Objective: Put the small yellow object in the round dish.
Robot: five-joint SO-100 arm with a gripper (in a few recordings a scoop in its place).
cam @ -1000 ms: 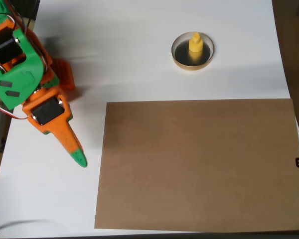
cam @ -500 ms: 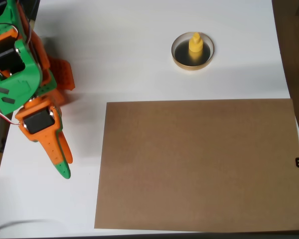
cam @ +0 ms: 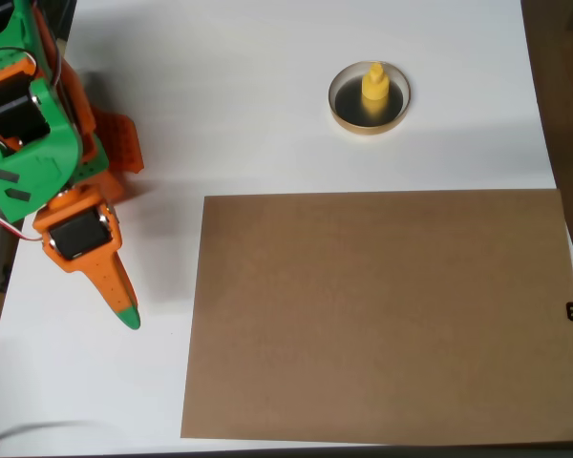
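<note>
**Peg's in the dish, looks basically done**

Status check from the overhead view. The small yellow object (cam: 374, 82) is standing upright inside the round dish (cam: 345, 115), up in the upper middle of the frame, a bit right of centre. Its wider base sits on the dark glossy inside and the knob points up, and it seems to sit toward the upper part of the dish rather than dead centre. Nothing is hanging over the tan rim as far as I can see, so I'd call the placing part finished.

My end effector (cam: 125, 311) is way over on the left side of the frame, well apart from the dish, with its green tip pointing down and a bit right over the white surface (cam: 248, 114). From this angle I only see a single tapered orange finger ending in green, so I honestly can't tell how the jaws stand. There's nothing yellow on it or near it, so I'm not carrying anything.

The big brown board (cam: 377, 315) fills the lower right of the frame and has nothing on it. It lies between me and nothing that matters right now.

What's left, by my guess: not much. Maybe just parking the arm somewhere neutral. The peg looks stable enough, with no visible lean, so I wouldn't go poking at it again.
</note>
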